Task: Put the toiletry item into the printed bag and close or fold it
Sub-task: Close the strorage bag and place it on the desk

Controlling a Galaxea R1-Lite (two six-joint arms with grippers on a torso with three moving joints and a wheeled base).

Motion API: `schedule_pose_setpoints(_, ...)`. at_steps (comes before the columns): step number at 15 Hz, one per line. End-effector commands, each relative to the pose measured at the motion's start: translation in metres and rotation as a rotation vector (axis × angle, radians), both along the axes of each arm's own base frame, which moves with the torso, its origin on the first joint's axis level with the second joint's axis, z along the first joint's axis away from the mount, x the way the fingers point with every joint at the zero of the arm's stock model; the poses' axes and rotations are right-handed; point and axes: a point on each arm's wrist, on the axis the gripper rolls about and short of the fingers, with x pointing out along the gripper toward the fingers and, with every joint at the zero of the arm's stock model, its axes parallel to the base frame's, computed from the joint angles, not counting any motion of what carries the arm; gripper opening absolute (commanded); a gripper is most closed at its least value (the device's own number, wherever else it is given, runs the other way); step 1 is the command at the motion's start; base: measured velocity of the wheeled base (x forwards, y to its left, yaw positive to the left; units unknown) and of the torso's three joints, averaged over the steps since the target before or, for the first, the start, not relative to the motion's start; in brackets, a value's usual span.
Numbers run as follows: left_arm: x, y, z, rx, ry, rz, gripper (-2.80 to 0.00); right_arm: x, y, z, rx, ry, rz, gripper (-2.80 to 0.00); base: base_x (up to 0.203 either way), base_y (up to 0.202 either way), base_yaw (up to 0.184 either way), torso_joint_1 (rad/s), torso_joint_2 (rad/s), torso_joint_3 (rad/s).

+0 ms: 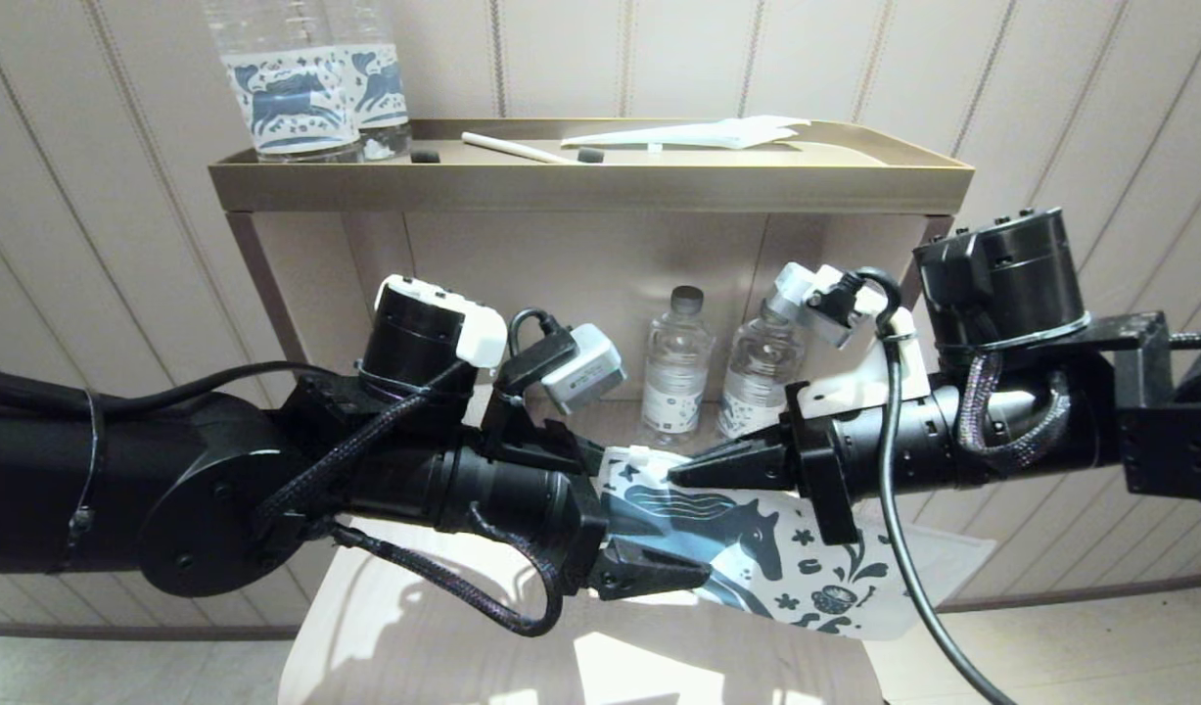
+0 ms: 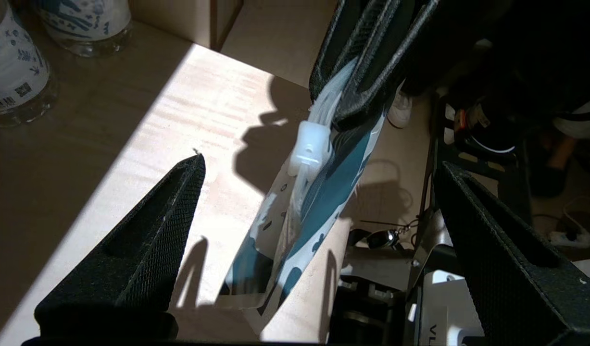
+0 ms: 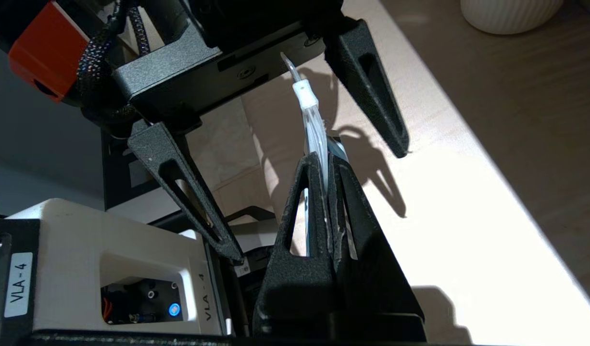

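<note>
The right gripper [image 1: 680, 474] pinched the bag [image 1: 757, 558] — a glossy, flat, horse-printed pouch — at its ribbed zip edge above the pale wooden table [image 1: 385, 627]; beside it, the left gripper [image 1: 649, 529] stood spread, its textured black fingers [image 2: 145, 250] clear.

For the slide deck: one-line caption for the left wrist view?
Open left gripper straddles the printed bag pinched by the right gripper.
</note>
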Motion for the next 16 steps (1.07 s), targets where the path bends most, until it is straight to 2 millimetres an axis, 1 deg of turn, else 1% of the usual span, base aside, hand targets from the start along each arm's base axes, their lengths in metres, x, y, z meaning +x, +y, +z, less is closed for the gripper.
schedule_pose_setpoints(1, 0.001, -0.001, -0.002, -0.003, -0.001, -0.002, 0.00, -0.001, 0.001, 0.001, 0.012, 0.005, 0.018, -2.80, 0.000, 0.000, 0.000, 0.000, 0.00, 0.000)
schedule_pose_setpoints(6, 0.004, -0.004, -0.001, -0.017, -0.012, -0.001, 0.00, -0.003, 0.000, 0.004, 0.024, 0.007, 0.041, -2.80, 0.000, 0.000, 0.000, 0.000, 0.00, 0.000)
schedule_pose_setpoints(11, 0.004, -0.004, 0.015, -0.093, 0.013, 0.024, 0.00, -0.003, 0.001, 0.003, 0.028, 0.011, 0.051, -2.80, 0.000, 0.000, 0.000, 0.000, 0.00, 0.000)
schedule_pose_setpoints(16, 0.004, -0.004, 0.006, -0.091, 0.022, 0.021, 0.00, -0.005, -0.001, 0.006, 0.034, 0.006, 0.055, -2.80, 0.000, 0.000, 0.000, 0.000, 0.00, 0.000)
